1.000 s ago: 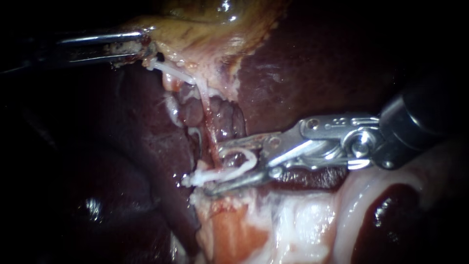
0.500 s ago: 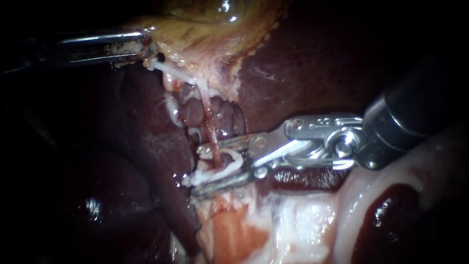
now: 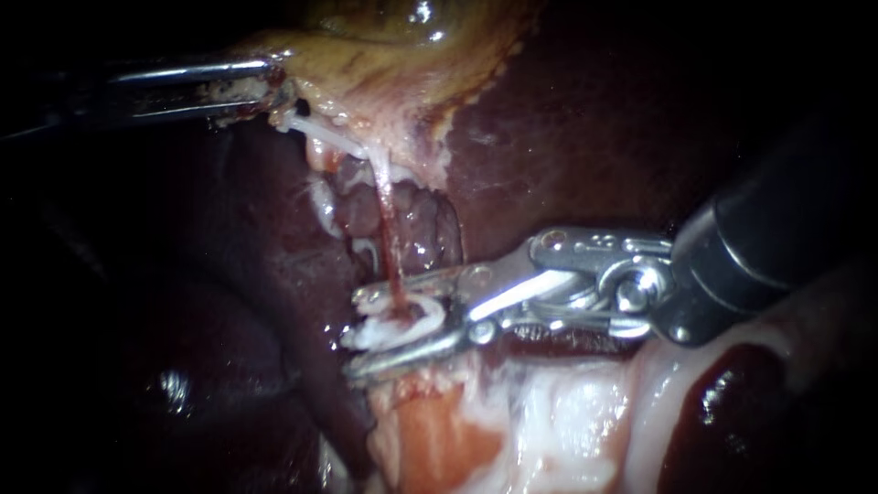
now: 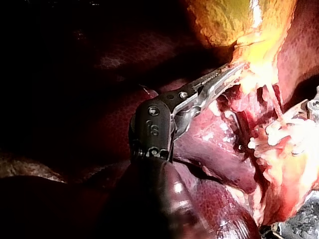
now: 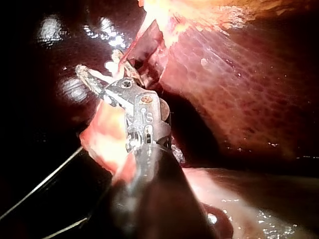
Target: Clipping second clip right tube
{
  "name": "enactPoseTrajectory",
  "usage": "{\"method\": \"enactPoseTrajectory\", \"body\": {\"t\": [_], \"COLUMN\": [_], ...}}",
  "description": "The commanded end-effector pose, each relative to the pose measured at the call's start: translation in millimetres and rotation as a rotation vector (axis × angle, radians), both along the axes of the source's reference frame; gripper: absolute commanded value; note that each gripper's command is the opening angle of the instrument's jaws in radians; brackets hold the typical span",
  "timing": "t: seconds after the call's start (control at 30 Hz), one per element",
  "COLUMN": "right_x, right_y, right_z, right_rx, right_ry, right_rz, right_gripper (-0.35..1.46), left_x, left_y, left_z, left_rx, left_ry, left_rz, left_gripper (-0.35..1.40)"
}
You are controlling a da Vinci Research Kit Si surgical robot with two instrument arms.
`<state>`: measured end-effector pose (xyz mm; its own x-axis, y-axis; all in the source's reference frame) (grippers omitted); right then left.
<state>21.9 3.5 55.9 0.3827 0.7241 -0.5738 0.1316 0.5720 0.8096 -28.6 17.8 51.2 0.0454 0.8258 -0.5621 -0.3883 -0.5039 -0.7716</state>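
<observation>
The yellowish gallbladder [image 3: 393,55] lies above the dark liver [image 3: 585,137]. My left instrument [image 3: 270,87] is shut on the gallbladder's pale edge and holds it up and to the left; the left wrist view shows the same grip [image 4: 237,69]. A thin reddish tube [image 3: 384,229] runs down from that edge. My right instrument [image 3: 358,334] straddles the tube's lower end, one jaw on each side. A white clip [image 3: 407,320] sits between the jaws around the tube. Both jaws press on the clip.
Pale white and pink fatty tissue [image 3: 567,412] lies just under the right instrument's jaws. A dark liver lobe [image 3: 229,320] fills the left side. Lumpy reddish tissue [image 3: 421,220] sits behind the tube.
My right instrument has slid to the left along the tissue, so its jaws and clip now reach past the tube. The clip looks squeezed flatter. The left instrument has not moved.
</observation>
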Motion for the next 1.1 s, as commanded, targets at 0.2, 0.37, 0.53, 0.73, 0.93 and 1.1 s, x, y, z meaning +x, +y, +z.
{"method": "enactPoseTrajectory", "body": {"t": [0.2,0.37,0.53,0.73,0.93,1.1], "right_x": [0.3,0.4,0.4,0.3,0.0,-0.6], "right_y": [-0.7,-1.4,-1.5,-1.3,-1.0,-0.5], "right_z": [-1.4,-2.7,-3.8,-4.0,-3.6,-3.2], "right_rx": [0.06,0.087,0.11,0.114,0.115,0.113], "right_ry": [0.05,0.084,0.115,0.126,0.128,0.123], "right_rz": [-0.023,-0.041,-0.062,-0.078,-0.081,-0.069], "right_gripper": [0.5,0.49,0.49,0.48,0.43,0.35], "left_x": [0.0,-0.1,-0.1,-0.1,-0.1,-0.2], "left_y": [0.0,-0.1,-0.1,-0.1,-0.1,-0.1], "left_z": [0.0,0.1,0.1,0.1,0.1,0.1], "left_rx": [-0.001,-0.001,-0.001,-0.001,-0.001,-0.002], "left_ry": [0.0,0.0,0.0,0.0,0.0,0.002], "left_rz": [0.0,0.0,0.0,0.0,0.0,-0.003], "left_gripper": [-0.35,-0.35,-0.35,-0.35,-0.35,-0.35]}}
